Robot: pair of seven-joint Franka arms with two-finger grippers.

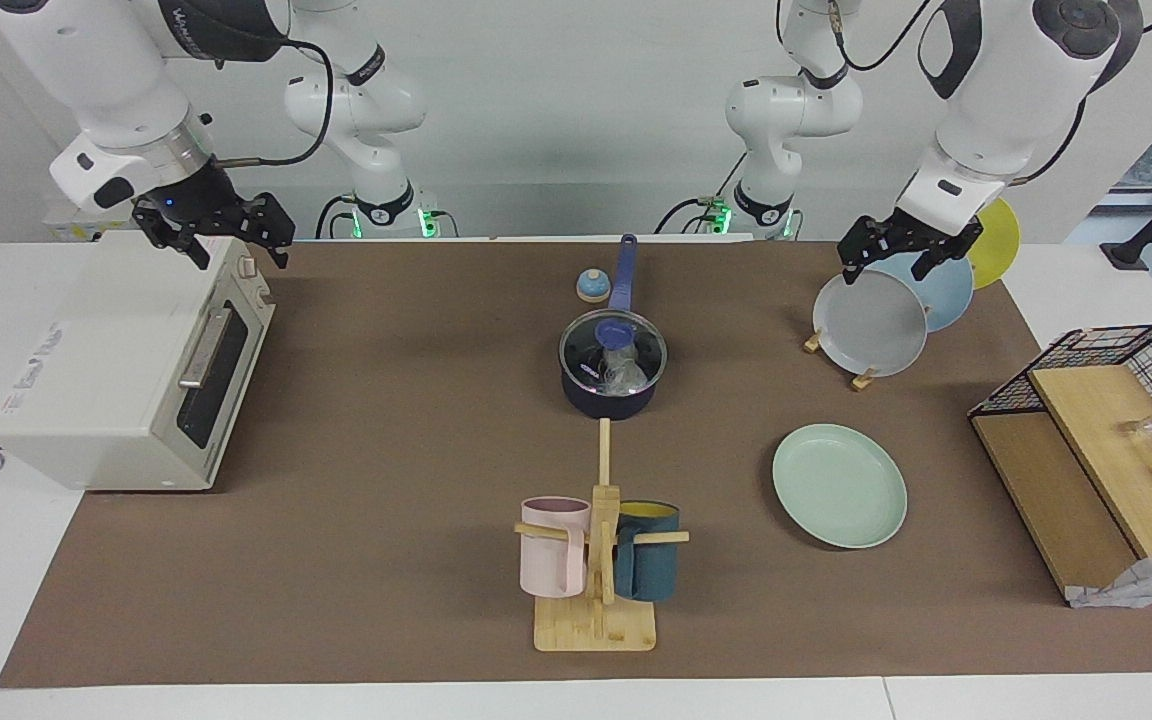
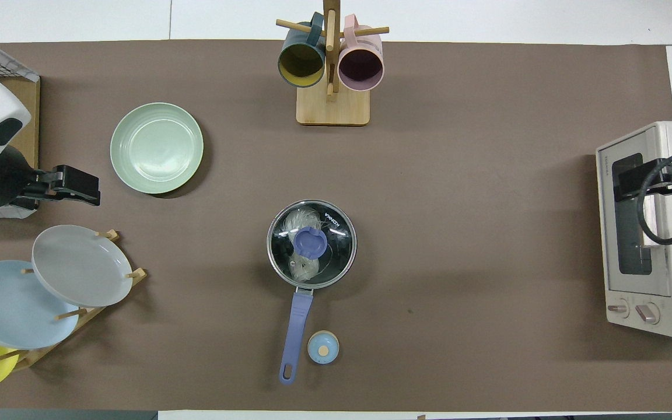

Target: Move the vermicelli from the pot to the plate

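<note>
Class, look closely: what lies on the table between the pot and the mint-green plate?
Nothing: bare brown mat separates the pot from the plate, plainest in the overhead view.

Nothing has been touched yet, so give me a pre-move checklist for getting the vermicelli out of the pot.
1. Vermicelli in the pot: ok.
2. Pot uncovered: not ok, glass lid sits on it.
3. Mint-green plate bare and flat on the table: ok.
4. Left end effector free: ok, open, holding nothing, over the plate rack.
5. Right end effector free: ok, open, holding nothing, over the toaster oven.
6. Pot handle reachable: ok, it points toward the robots.
</note>
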